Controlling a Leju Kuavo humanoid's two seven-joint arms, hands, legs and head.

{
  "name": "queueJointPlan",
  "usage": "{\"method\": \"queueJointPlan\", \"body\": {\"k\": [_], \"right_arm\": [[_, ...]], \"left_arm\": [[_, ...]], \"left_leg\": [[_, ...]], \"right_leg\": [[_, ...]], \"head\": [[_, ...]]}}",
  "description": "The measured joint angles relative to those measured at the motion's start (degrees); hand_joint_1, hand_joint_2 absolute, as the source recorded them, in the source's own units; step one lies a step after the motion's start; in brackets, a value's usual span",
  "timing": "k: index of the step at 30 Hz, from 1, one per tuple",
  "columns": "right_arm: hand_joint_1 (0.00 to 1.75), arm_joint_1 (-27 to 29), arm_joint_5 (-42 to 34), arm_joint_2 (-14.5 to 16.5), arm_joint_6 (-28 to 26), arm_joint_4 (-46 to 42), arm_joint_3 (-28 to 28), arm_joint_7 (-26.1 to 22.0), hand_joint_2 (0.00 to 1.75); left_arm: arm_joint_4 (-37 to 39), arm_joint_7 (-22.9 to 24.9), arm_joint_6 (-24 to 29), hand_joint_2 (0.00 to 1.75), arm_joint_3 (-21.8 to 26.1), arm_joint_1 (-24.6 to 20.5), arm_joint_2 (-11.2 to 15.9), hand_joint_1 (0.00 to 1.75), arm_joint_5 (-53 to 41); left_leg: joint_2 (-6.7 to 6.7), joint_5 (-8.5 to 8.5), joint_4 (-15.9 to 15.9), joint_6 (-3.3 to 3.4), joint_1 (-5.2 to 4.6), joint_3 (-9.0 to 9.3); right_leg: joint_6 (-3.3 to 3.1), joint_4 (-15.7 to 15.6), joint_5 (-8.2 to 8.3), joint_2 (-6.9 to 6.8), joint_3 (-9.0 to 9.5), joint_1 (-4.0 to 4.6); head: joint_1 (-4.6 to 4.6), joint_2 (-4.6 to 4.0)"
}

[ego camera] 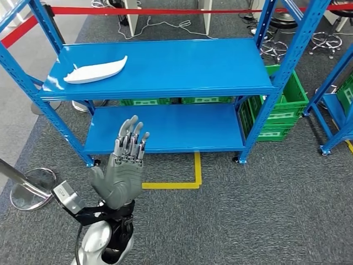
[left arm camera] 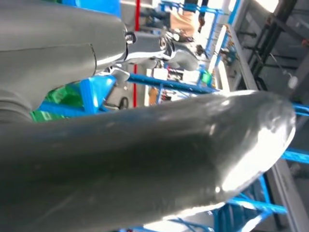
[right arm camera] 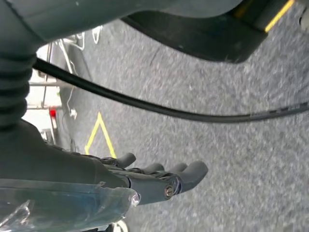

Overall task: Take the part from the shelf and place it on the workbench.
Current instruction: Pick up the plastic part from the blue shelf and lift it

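A long white curved part (ego camera: 95, 71) lies on the left end of the blue shelf's top board (ego camera: 175, 66). My left hand (ego camera: 123, 168) is raised in front of the lower board, well below and a little right of the part, its fingers straight and apart, holding nothing. In the left wrist view the thick grey thumb (left arm camera: 153, 159) fills the foreground with blue racking blurred behind. My right hand (right arm camera: 156, 179) hangs over the grey carpet, fingers extended together, with nothing in it.
Green crates (ego camera: 287, 105) sit behind and to the right of the shelf. Yellow floor tape (ego camera: 196, 176) marks the carpet in front of it. A red barrier (ego camera: 166, 10) runs along the back. A round metal stand base (ego camera: 31, 187) is at the left, another blue rack (ego camera: 337, 110) at the right.
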Motion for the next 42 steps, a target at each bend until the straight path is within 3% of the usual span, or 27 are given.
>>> {"method": "queueJointPlan", "body": {"k": [2, 3, 4, 6, 7, 9, 12, 14, 16, 17, 18, 19, 21, 23, 25, 28, 30, 32, 33, 34, 35, 37, 38, 40, 42], "right_arm": [[0.00, 0.37, -0.08, -0.01, -1.94, 0.00, 0.15, 0.85, 0.00], [0.00, 0.54, -0.18, -0.01, -2.49, 0.00, 0.15, 1.14, 0.00], [0.00, 0.67, -0.26, -0.01, -2.79, 0.00, 0.14, 1.31, 0.00], [0.00, 0.79, -0.33, -0.01, -3.15, 0.00, 0.14, 1.44, 0.00], [0.00, 0.79, -0.36, -0.01, -3.42, 0.00, 0.14, 1.49, 0.00], [0.00, 0.78, -0.33, -0.01, -4.17, 0.00, 0.14, 1.53, 0.00], [0.00, 0.86, 0.19, 0.00, -4.69, 0.00, 0.12, 1.14, 0.00], [0.00, 0.85, 0.69, 0.00, -4.58, 0.00, 0.13, 0.68, 0.00], [0.00, 0.83, 0.97, 0.00, -4.40, 0.01, 0.14, 0.36, 0.00], [0.00, 0.87, 1.02, 0.00, -4.35, 0.02, 0.14, 0.27, 0.00], [0.00, 0.92, 1.07, 0.00, -4.30, 0.02, 0.14, 0.19, 0.00], [0.00, 0.97, 1.17, 0.00, -4.23, 0.02, 0.13, 0.10, 0.00], [0.00, 0.97, 1.53, -0.01, -4.02, 0.02, 0.12, -0.18, 0.00], [0.00, 0.81, 1.88, -0.01, -3.72, 0.02, 0.13, -0.51, 0.00], [0.00, 0.70, 2.04, -0.01, -3.37, 0.02, 0.14, -0.79, 0.00], [0.00, 0.75, 2.08, -0.02, -2.88, 0.02, 0.12, -1.18, 0.00], [0.00, 0.69, 2.09, -0.02, -2.59, 0.02, 0.12, -1.38, 0.00], [0.00, 0.73, 2.09, -0.02, -2.36, 0.02, 0.12, -1.53, 0.00], [0.00, 0.79, 2.09, -0.02, -2.28, 0.02, 0.11, -1.56, 0.00], [0.00, 0.86, 2.10, -0.02, -2.24, 0.02, 0.11, -1.58, 0.00], [0.00, 0.89, 2.11, -0.02, -2.21, 0.02, 0.10, -1.59, 0.00], [0.00, 0.91, 2.16, -0.03, -2.19, 0.02, 0.09, -1.61, 0.00], [0.00, 0.88, 2.19, -0.03, -2.19, 0.02, 0.09, -1.62, 0.00], [0.00, 0.86, 2.22, -0.04, -2.20, 0.02, 0.07, -1.61, 0.00], [0.00, 0.87, 2.25, -0.04, -2.19, 0.02, 0.06, -1.61, 0.00]], "left_arm": [[0.03, 1.34, 2.51, 0.00, 0.77, 0.48, -0.12, 0.00, 0.62], [0.07, 1.85, 3.44, 0.00, 1.26, 0.74, -0.21, 0.00, 1.00], [0.10, 2.18, 4.02, 0.00, 1.68, 0.95, -0.29, 0.00, 1.24], [0.14, 2.64, 4.62, 0.00, 2.23, 1.16, -0.40, 0.00, 1.68], [0.15, 2.94, 5.04, 0.00, 2.35, 1.19, -0.47, 0.00, 2.02], [0.23, 3.52, 6.90, 0.00, 2.67, 1.33, -0.55, 0.00, 2.21], [0.49, 2.56, 9.62, 0.00, 3.55, 1.55, -0.65, 0.00, 0.85], [0.55, 1.21, 6.72, 0.00, 3.79, 1.58, -0.72, 0.00, 2.57], [0.55, 0.24, 2.85, 0.00, 3.89, 1.61, -0.70, 0.00, 4.64], [0.55, -0.05, 1.74, 0.00, 3.98, 1.64, -0.70, 0.00, 5.09], [0.55, -0.34, 1.29, 0.00, 4.10, 1.67, -0.70, 0.00, 5.09], [0.54, -0.91, 1.14, 0.00, 4.21, 1.70, -0.70, 0.00, 4.57], [0.33, -2.90, 1.15, 0.00, 4.34, 1.73, -0.70, 0.00, 1.80], [-0.10, -4.88, 1.42, 0.00, 4.26, 1.72, -0.65, 0.00, -1.58], [-0.46, -6.05, 1.74, 0.00, 3.92, 1.64, -0.55, 0.00, -3.97], [-0.98, -7.25, 1.94, 0.00, 3.38, 1.52, -0.43, 0.00, -5.99], [-1.32, -7.70, 1.80, 0.00, 3.21, 1.46, -0.36, 0.00, -6.63], [-1.43, -7.83, 1.49, 0.00, 3.09, 1.43, -0.30, 0.00, -6.98], [-1.43, -7.85, 1.33, 0.00, 3.06, 1.43, -0.29, 0.00, -7.08], [-1.45, -7.85, 1.20, 0.00, 3.05, 1.43, -0.28, 0.00, -7.15], [-1.50, -7.86, 1.14, 0.00, 3.05, 1.43, -0.28, 0.00, -7.14], [-1.66, -7.86, 1.14, 0.00, 3.06, 1.43, -0.29, 0.00, -6.96], [-1.74, -7.87, 1.16, 0.00, 3.06, 1.41, -0.33, 0.00, -6.86], [-1.84, -7.88, 1.21, 0.00, 3.06, 1.40, -0.39, 0.00, -6.75], [-1.89, -7.90, 1.26, 0.00, 3.07, 1.41, -0.45, 0.00, -6.71]], "left_leg": [[0.03, -2.46, 6.86, -0.35, 0.21, -3.39], [0.04, -2.25, 8.02, -0.43, 0.31, -4.04], [0.05, -0.99, 7.03, -0.48, 0.41, -3.60], [0.19, 2.93, 0.35, -0.58, 0.63, -0.26], [0.24, 4.12, -3.41, -0.53, 0.69, 1.63], [0.28, 4.61, -7.26, 0.03, 0.71, 3.49], [0.18, 4.42, -7.73, 1.39, 0.63, 3.52], [0.19, 4.47, -7.86, 2.11, 0.69, 3.57], [0.19, 4.40, -7.85, 2.51, 0.50, 3.57], [0.19, 4.37, -7.84, 2.59, 0.39, 3.58], [0.15, 4.35, -7.82, 2.64, 0.31, 3.60], [0.09, 4.34, -7.80, 2.65, 0.26, 3.65], [-0.04, 4.27, -7.78, 2.55, 0.23, 3.86], [-0.10, 4.20, -7.65, 2.13, 0.03, 3.94], [-0.10, 4.34, -7.68, 1.54, -0.06, 3.87], [-0.04, 3.73, -7.03, 0.50, 0.16, 3.52], [0.03, 1.11, -2.35, -0.10, 0.22, 1.30], [0.05, -1.54, 5.00, -0.41, 0.28, -2.51], [0.06, -1.71, 7.25, -0.45, 0.29, -3.82], [0.07, -0.89, 7.53, -0.42, 0.29, -4.12], [0.08, 0.80, 5.67, -0.33, 0.29, -3.29], [0.21, 4.50, -1.29, -0.02, 0.24, 0.27], [0.28, 5.20, -4.47, 0.26, 0.21, 1.86], [0.30, 4.78, -7.50, 0.95, 0.11, 3.23], [0.11, 4.28, -8.05, 1.76, 0.19, 3.63]], "right_leg": [[-0.08, 0.00, -0.02, -0.14, -0.01, -0.08], [-0.08, 0.00, -0.03, -0.15, 0.01, -0.11], [-0.04, 0.01, -0.05, -0.12, 0.07, -0.16], [0.25, 0.01, -0.20, -0.04, 0.26, -0.25], [0.54, 0.15, -0.36, 0.03, 0.26, -0.17], [1.24, 0.17, -0.50, 0.11, 0.11, 0.05], [2.16, 0.19, -0.80, 0.04, -0.13, -0.03], [2.53, 3.61, -2.94, 0.01, -1.77, -0.07], [2.60, 11.10, -6.36, 0.00, -5.40, -0.03], [2.58, 14.41, -7.40, 0.01, -7.14, -0.01], [2.53, 16.03, -7.41, 0.01, -8.12, 0.01], [2.42, 15.47, -6.34, 0.01, -8.08, 0.02], [2.13, 8.73, -2.26, 0.00, -5.13, 0.03], [1.84, 2.23, 0.18, 0.05, -2.04, 0.12], [1.45, 0.70, 0.31, 0.15, -1.33, 0.34], [0.31, 0.39, 0.73, 0.19, -1.32, 0.25], [-0.38, 0.14, 0.49, 0.20, -1.23, 0.06], [-0.74, 0.10, -0.15, 0.20, -1.06, 0.05], [-0.82, 0.10, -0.43, 0.20, -0.83, 0.05], [-0.69, 0.11, -0.52, 0.16, -0.47, 0.05], [-0.52, 0.13, -0.64, 0.14, -0.01, 0.02], [0.04, 0.20, -0.99, 0.19, 0.82, 0.06], [0.36, 0.24, -1.29, 0.27, 1.00, 0.15], [1.10, 0.07, -1.54, 0.33, 1.12, 0.36], [1.77, -0.11, -1.65, 0.23, 1.53, 0.32]], "head": [[-0.03, 0.00], [-0.04, 0.00], [-0.03, 0.00], [-0.05, 0.00], [-0.14, 0.00], [-0.10, 0.00], [0.16, 0.00], [0.47, 0.00], [0.73, 0.00], [0.75, 0.00], [0.75, 0.00], [0.75, 0.00], [0.76, 0.00], [0.71, 0.00], [0.66, 0.00], [0.57, 0.00], [0.39, 0.00], [0.32, 0.00], [0.32, 0.00], [0.32, 0.00], [0.32, 0.00], [0.28, 0.00], [0.24, 0.00], [0.23, 0.00], [0.33, 0.00]]}}
